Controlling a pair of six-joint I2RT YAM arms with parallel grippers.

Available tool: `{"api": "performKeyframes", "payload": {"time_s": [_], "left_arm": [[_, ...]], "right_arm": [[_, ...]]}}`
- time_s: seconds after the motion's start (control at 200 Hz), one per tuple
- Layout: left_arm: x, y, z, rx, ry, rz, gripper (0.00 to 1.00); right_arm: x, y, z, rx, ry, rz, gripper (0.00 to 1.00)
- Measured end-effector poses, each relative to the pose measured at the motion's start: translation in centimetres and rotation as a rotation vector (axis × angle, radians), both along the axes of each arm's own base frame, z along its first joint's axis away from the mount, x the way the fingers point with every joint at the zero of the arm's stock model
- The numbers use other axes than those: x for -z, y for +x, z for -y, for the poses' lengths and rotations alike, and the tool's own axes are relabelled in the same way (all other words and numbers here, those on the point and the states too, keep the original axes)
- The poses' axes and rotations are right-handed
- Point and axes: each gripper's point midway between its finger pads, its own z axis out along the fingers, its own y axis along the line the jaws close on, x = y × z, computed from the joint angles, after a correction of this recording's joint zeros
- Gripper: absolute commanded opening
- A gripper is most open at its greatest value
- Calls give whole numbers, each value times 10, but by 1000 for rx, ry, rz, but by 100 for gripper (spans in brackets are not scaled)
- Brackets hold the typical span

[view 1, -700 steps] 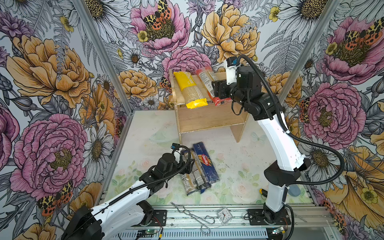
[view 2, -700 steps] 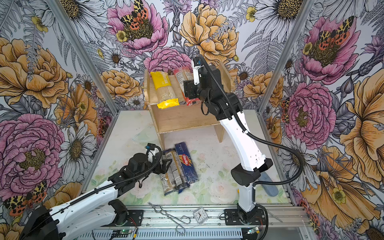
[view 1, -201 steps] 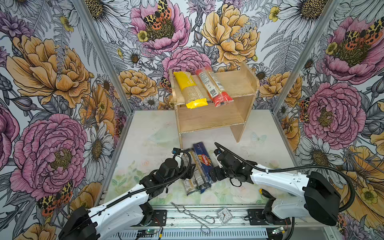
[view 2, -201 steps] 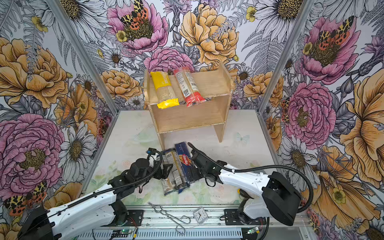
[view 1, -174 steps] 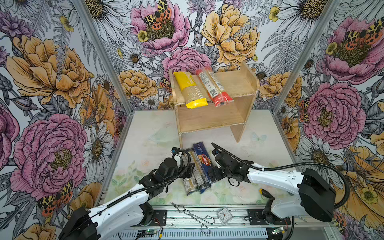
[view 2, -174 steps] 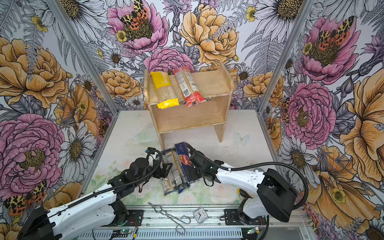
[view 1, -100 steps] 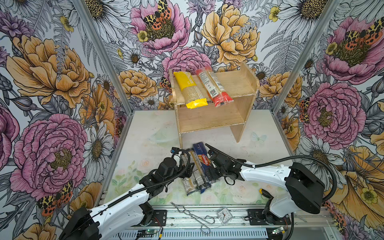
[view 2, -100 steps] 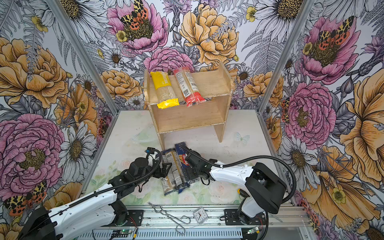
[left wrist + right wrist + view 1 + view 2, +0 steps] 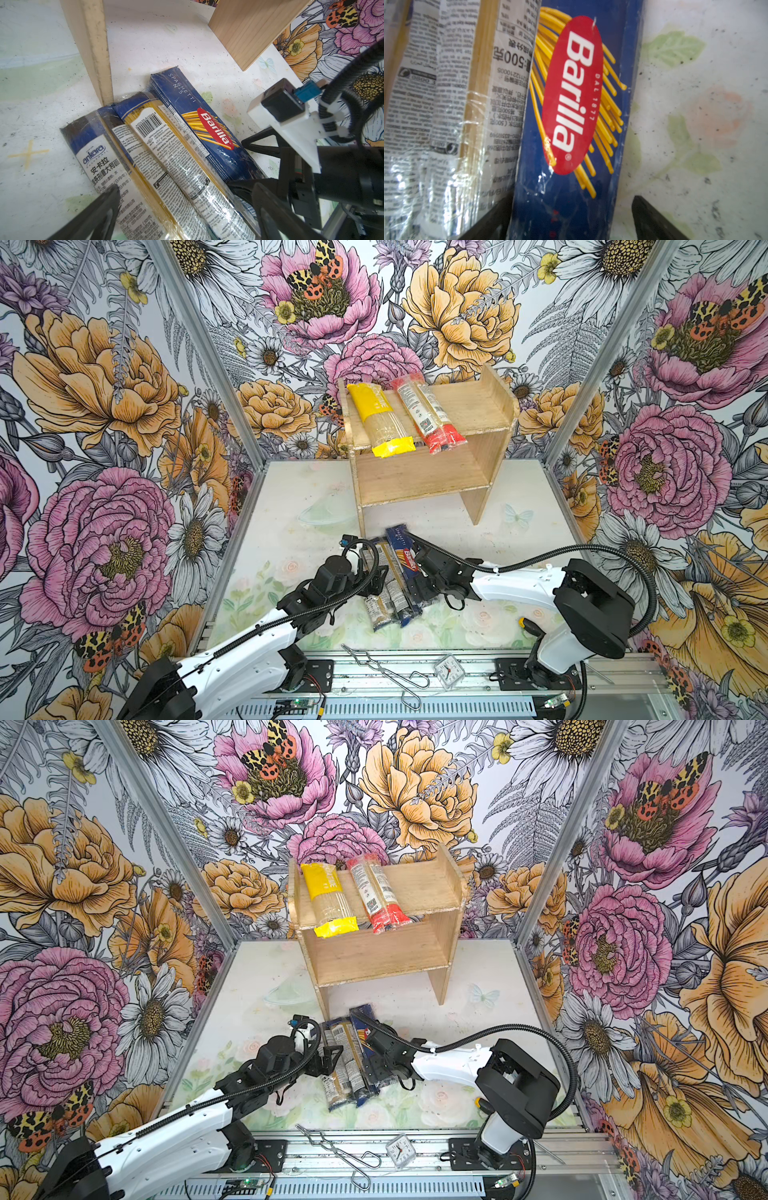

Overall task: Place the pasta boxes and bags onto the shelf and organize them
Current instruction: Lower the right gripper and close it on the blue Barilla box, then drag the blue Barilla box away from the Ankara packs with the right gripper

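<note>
Two grippers are low over the same group of packs, and both have their jaws spread. The right gripper (image 9: 572, 197) stands astride the dark blue Barilla pack (image 9: 571, 104), one finger at each long side, and the jaws are not pressed on it. The left gripper (image 9: 187, 193) is released too, its fingers wide apart over the two slim clear packs: the Ankara pack (image 9: 99, 158) and the second clear pack (image 9: 166, 162). It does not touch them.

These three packs lie flat, side by side and touching, near the middle of the front edge of the surface (image 9: 291, 506). The Barilla pack is on the right arm's side. The shelf (image 9: 469, 406) stands at the middle of the back edge, and the far ends of the packs reach the foot of its left plank. On its top board lie the yellow-ended pack (image 9: 380, 423), at the left end, and the red-ended pack (image 9: 424, 414) just beside it. The near ends of both stick out over the board's front edge.
</note>
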Motion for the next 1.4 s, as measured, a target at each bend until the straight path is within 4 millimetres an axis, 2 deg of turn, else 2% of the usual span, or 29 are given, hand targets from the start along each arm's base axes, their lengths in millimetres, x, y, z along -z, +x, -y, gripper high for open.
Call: {"api": "performKeyframes", "payload": {"time_s": [0.18,0.425,0.796,0.936,1.031,1.116,1.396], "left_arm": [[1,-1,0,3,0,-2,99],[1,-1,0,3,-1,-1,99],[0,-1,0,3,-4,1,99],[-3,-2,-1,3,-12,10,99],[-2,-3,-2,3,-10,7,99],[-2,-3,-2,3,-10,7,99],[-2,-3,-2,1,-12,5,99]], "right_arm": [[9,3,-2,3,-27,-2,88],[13,4,-3,-7,-42,7,75],[8,4,-4,0,-26,18,47],[2,3,3,25,-3,11,38],[-2,-1,13,33,14,-4,25],[-8,-6,24,44,28,-24,0],[-31,-18,53,86,78,-61,0]]}}
